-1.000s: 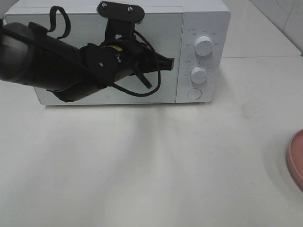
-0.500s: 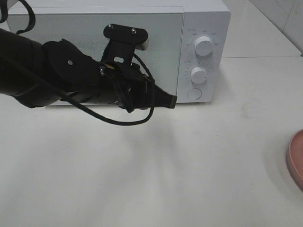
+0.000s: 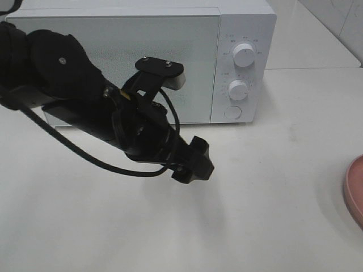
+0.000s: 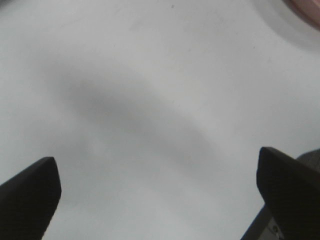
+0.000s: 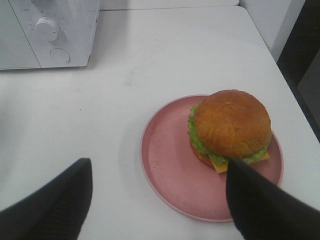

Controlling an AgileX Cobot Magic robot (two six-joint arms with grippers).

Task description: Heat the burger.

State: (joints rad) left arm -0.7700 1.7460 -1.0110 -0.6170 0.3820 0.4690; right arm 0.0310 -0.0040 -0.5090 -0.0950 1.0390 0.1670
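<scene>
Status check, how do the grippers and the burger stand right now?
Left gripper open, empty, above bare table. Right gripper open, hovering by burger on pink plate. Microwave door shut.

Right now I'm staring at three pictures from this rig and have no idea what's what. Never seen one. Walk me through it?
It is a two-armed robot at a white table; each arm ends in a two-fingered tool.

The high view looks down from a fixed camera. The black arm is the left one, its tool above the table in front of a white microwave whose door is closed.

The other two pictures come from cameras on the wrists. The left wrist view shows that tool's two dark fingers spread apart over bare table, holding nothing.

The right wrist view shows the right tool, also open and empty, over a pink plate carrying the burger: brown bun, lettuce, cheese. In the high view only the plate's edge shows, at the right.
</scene>
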